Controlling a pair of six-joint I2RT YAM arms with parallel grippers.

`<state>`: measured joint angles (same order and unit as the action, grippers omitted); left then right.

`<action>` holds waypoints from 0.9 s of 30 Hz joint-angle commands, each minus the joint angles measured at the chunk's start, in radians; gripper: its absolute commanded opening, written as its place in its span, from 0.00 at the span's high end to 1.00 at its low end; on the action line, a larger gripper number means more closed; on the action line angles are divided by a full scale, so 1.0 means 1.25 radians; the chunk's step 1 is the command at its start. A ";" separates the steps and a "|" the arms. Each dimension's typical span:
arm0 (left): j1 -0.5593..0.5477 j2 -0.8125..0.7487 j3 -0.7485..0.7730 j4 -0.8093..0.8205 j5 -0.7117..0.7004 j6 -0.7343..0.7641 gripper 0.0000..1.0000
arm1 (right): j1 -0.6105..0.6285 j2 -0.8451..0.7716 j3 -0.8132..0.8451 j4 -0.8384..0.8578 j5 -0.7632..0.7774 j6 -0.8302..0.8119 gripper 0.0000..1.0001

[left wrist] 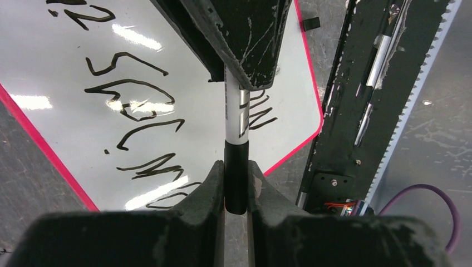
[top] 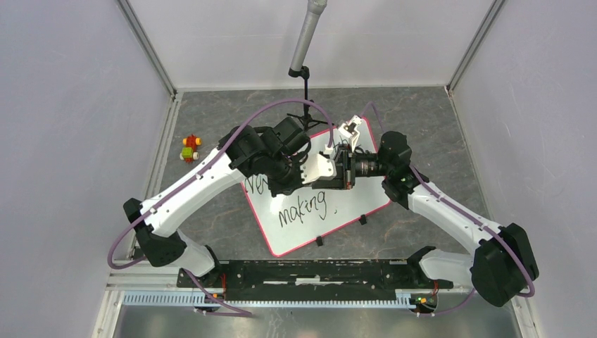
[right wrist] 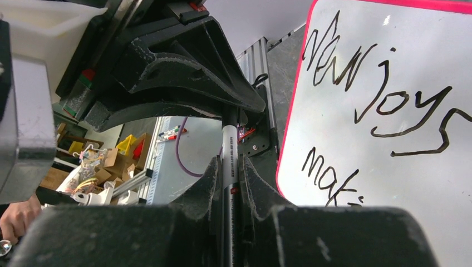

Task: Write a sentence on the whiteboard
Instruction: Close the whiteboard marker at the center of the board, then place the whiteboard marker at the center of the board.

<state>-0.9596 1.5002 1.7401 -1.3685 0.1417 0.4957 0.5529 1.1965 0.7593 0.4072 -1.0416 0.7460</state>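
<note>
The whiteboard lies tilted on the table, pink-rimmed, with the sentence in black cursive on it; its words also show in the left wrist view and the right wrist view. Both arms meet above the board's middle. My left gripper is shut on the black cap end of a marker. My right gripper is shut on the grey barrel of the same marker. From above, the left gripper and right gripper face each other, and the marker between them is hidden.
A small red, yellow and green toy sits at the far left. A black stand rises behind the board. A white bracket on one gripper's wrist shows near the board's far corner. A black rail runs along the near edge.
</note>
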 commanded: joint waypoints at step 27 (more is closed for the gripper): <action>0.793 -0.184 -0.239 0.208 0.309 -0.117 0.98 | -0.347 -0.059 0.219 -0.492 -0.092 -0.520 0.07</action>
<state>-0.1299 1.2770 1.5158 -1.1210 0.4679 0.3443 0.1474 1.1496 0.9730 0.1436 -1.1595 0.4366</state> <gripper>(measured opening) 0.200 0.923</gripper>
